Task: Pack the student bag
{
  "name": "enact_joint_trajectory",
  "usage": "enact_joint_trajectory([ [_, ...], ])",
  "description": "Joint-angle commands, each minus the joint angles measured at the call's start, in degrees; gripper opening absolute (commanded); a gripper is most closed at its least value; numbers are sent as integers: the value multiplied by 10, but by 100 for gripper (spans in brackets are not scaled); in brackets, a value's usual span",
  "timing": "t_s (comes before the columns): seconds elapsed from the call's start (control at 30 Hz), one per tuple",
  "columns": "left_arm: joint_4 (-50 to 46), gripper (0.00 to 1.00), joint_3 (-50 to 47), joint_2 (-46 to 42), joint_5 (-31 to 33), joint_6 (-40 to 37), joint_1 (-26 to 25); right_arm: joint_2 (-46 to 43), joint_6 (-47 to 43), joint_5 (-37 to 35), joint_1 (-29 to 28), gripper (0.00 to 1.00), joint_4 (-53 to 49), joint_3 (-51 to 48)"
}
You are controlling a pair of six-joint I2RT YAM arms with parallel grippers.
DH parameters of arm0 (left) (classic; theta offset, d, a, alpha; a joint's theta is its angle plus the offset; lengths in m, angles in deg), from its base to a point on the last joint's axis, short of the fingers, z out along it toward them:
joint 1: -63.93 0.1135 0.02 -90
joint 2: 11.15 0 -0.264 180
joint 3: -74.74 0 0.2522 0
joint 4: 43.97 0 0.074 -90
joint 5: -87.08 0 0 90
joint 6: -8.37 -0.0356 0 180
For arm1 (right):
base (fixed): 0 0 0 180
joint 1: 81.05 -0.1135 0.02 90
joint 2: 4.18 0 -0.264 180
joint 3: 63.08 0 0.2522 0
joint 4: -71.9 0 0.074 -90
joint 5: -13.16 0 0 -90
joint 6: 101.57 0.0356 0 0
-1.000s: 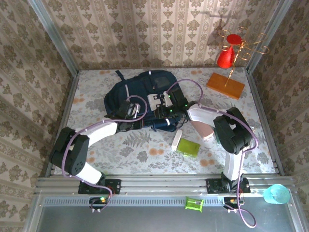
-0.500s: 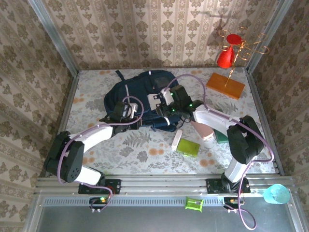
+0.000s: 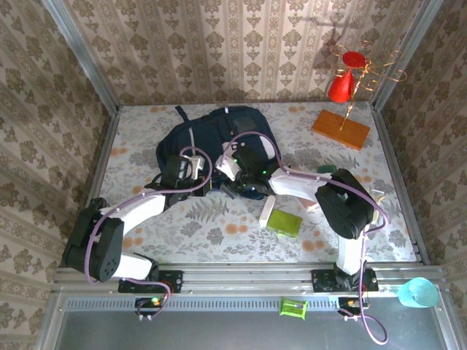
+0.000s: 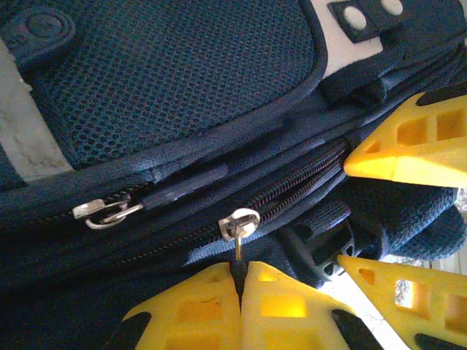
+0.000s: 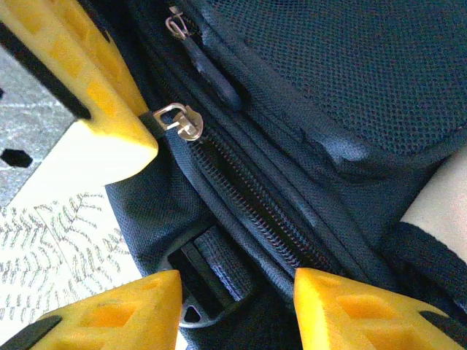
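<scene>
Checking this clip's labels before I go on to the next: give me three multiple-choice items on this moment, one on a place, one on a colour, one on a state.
1. Where on the table does the orange board lie?
A. far right corner
B. near left corner
C. between the arm bases

2. What colour is the small box lying towards the near edge?
A. red
B. green
C. white

3. How is the left gripper?
A. wide open above the table
B. shut on nothing
C. shut on a zipper pull of the student bag

Key: 1 A, the board sits by the far right walls. 2 B, it is bright green in the top view. 3 C, the left wrist view shows its jaws meeting on the metal tab.
</scene>
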Motion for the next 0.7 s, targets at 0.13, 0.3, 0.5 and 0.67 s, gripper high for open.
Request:
enact_joint_trajectory([
  [0.13, 10, 0, -2, -25, -32, -6, 10, 44, -39, -8, 4, 45, 43, 44],
  [0.3, 4, 0, -2, -26, -32, -9, 13, 11, -14, 80, 19, 43, 64, 18],
  [0.5, 3, 0, -2, -30, -34, -11, 14, -23, 6, 154, 40, 36, 92, -3],
  [0.67, 0, 0, -4, -32, -33, -12, 15, 5, -13, 133, 37, 36, 69, 23],
])
